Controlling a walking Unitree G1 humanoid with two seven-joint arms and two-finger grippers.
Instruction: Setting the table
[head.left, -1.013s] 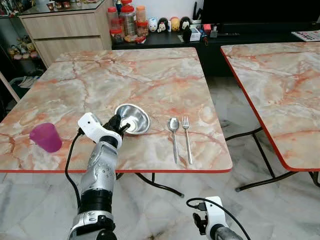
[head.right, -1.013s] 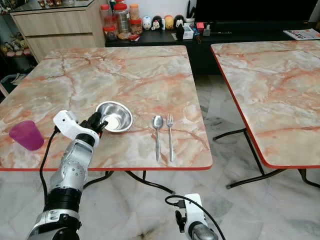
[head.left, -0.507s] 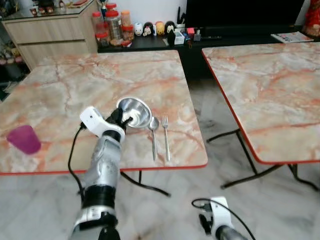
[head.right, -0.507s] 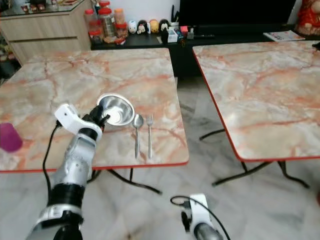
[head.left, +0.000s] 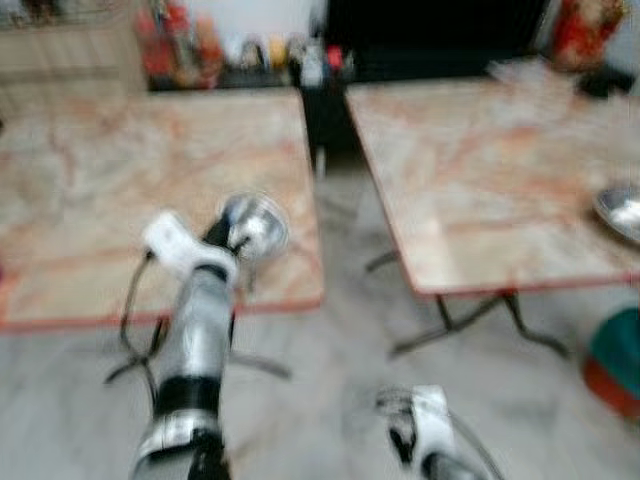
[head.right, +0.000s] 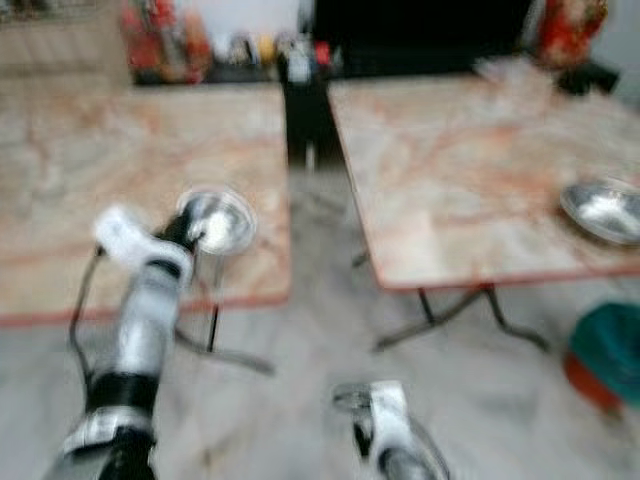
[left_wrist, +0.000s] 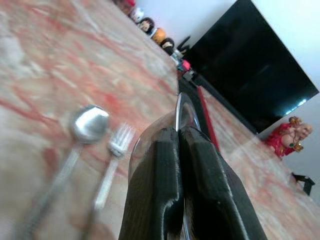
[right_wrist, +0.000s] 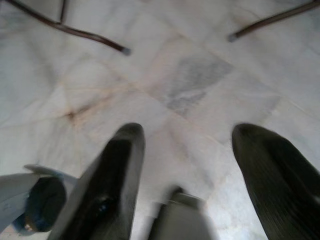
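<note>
Left gripper is raised in front of the robot with its two black fingers pressed together on the rim of a round shiny steel bowl. That bowl is held up over the right part of the orange-veined marble table with the red edge. On this table, seen past the gripper, lie a steel spoon and a steel fork side by side, close together. Head views are heavily blurred. A second marble table stands to the right across a floor gap; what appears to be another steel bowl sits near its right edge. Right gripper hangs low over the pale marble floor, fingers spread wide apart, holding nothing.
</note>
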